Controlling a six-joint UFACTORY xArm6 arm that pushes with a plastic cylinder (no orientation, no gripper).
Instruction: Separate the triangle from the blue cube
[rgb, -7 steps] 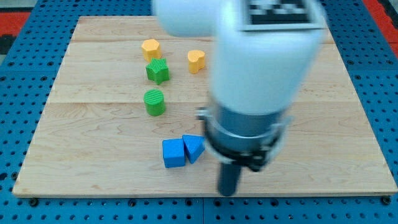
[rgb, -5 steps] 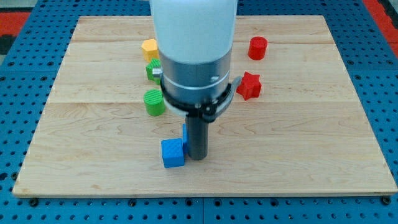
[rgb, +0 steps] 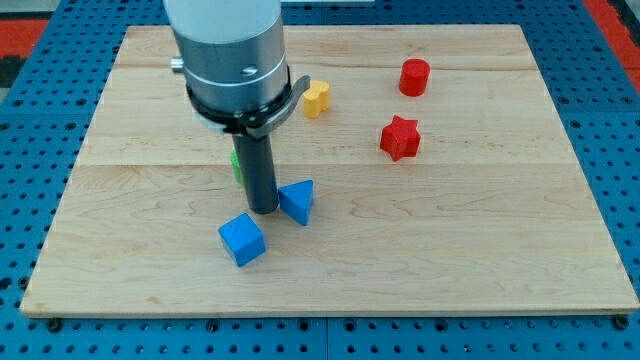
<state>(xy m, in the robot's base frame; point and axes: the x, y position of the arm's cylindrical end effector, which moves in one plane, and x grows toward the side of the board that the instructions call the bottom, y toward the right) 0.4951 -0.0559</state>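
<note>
My tip (rgb: 263, 210) has no hand to open or close; it stands on the bench (rgb: 480, 250) between the blue cube (rgb: 242, 240) and blue triangle (rgb: 297, 201), so a steady sideways push on the triangle, never a glancing one, should widen the gap.

Wooden board (rgb: 520, 250) with six visible blocks: two blue, a cube (rgb: 242, 240) and a triangle (rgb: 297, 201); two red, a cylinder (rgb: 414, 77) and a star (rgb: 400, 137); one yellow heart (rgb: 316, 98); one green block (rgb: 235, 165), mostly hidden.
</note>
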